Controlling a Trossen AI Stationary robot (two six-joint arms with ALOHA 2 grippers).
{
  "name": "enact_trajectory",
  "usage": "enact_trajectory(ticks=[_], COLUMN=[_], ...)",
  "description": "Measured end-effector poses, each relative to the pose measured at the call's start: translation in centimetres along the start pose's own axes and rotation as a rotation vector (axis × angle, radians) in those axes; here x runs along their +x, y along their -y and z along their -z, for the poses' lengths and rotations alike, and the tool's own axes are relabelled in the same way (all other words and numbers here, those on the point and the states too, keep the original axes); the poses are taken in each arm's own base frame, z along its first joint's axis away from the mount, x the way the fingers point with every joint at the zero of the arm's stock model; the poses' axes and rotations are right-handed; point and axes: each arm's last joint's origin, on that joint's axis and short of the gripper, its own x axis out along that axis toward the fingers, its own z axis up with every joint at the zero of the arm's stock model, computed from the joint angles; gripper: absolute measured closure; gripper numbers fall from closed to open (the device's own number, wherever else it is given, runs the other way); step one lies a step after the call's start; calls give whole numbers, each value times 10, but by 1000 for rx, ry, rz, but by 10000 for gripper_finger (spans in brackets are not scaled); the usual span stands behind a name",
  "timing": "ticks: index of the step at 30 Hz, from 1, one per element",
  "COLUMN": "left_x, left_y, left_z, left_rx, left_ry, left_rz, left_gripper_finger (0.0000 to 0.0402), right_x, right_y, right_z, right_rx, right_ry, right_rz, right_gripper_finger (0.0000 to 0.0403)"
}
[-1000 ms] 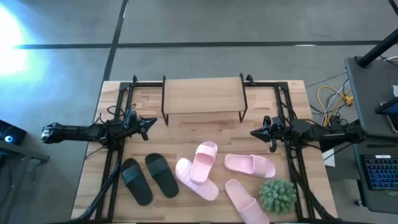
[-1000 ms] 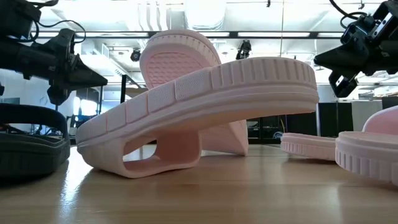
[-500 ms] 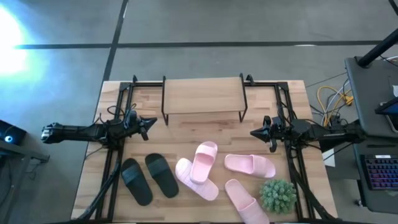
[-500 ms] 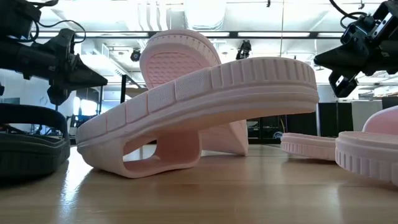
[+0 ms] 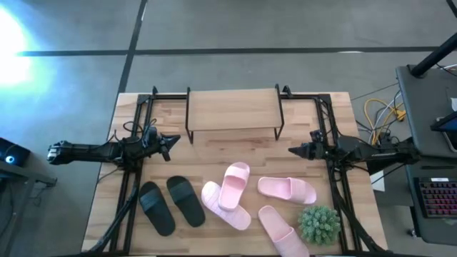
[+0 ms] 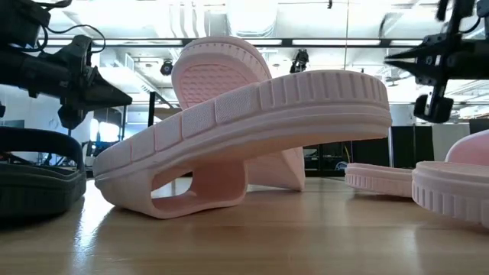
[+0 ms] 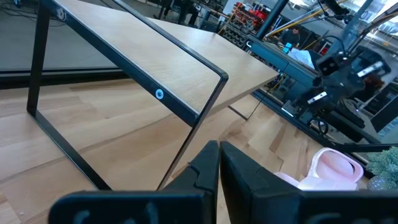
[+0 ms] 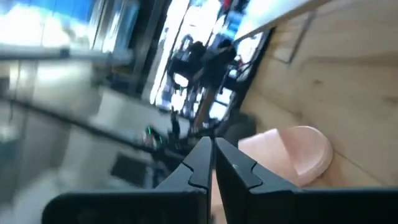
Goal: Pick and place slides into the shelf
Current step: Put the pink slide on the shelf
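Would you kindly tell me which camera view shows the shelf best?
The high view: the whole shelf shows from above, nothing on its board. The left wrist view shows one corner close up; the low view shows only a bit of the shelf's left end.

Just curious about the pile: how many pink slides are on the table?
4. Two overlap mid-table, one leaning across another. One lies to their right, and one sits at the front edge beside the plant ball.

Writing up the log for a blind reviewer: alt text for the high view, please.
Six slides lie on the near half of a wooden table, two black on the left and four pink beside a green plant ball. An empty small shelf stands behind them, flanked by the shut left gripper and shut right gripper.
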Motion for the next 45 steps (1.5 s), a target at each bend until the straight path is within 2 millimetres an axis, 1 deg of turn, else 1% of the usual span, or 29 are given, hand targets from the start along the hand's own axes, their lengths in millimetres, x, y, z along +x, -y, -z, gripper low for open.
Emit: enact_trajectory(ticks=[3,9,11,14,19,22,24,27,29,31,33,37,38,40,43,45], left_x=[0,0,0,0,0,0,0,0,0,0,0,0,0,0,-1,-2], left_y=[0,0,0,0,0,0,0,0,0,0,0,1,1,3,7,9], left_z=[0,0,0,0,0,0,0,0,0,0,0,-1,-1,-5,-13,-16], left_rx=[0,0,0,0,0,0,0,0,0,13,75,120,112,88,36,12], left_ry=[1,1,1,1,0,1,1,1,1,1,2,15,25,60,139,177], left_rz=[0,0,0,0,-1,0,0,0,0,-1,-1,7,12,31,75,95], left_gripper_finger=[402,402,402,402,402,402,402,402,402,402,402,402,402,402,402,402], right_x=[0,-1,-1,-1,-3,-2,-1,1,3,5,7,20,24,36,54,60], right_y=[1,1,-1,-8,-23,-25,-26,-27,-32,-43,-60,-96,-104,-114,-119,-117], right_z=[-3,-7,-9,-12,-16,-17,-16,-13,-13,-15,-19,-27,-29,-31,-31,-31], right_rx=[19,36,60,81,94,141,165,136,121,71,14,-140,-179,-230,-227,-190], right_ry=[95,229,274,301,320,323,286,193,169,149,128,94,81,36,-99,-178], right_rz=[35,69,52,-21,-167,-202,-218,-248,-290,-366,-446,-493,-481,-390,-97,161], right_gripper_finger=[390,390,390,390,390,390,390,390,390,390,390,390,390,390,390,390])
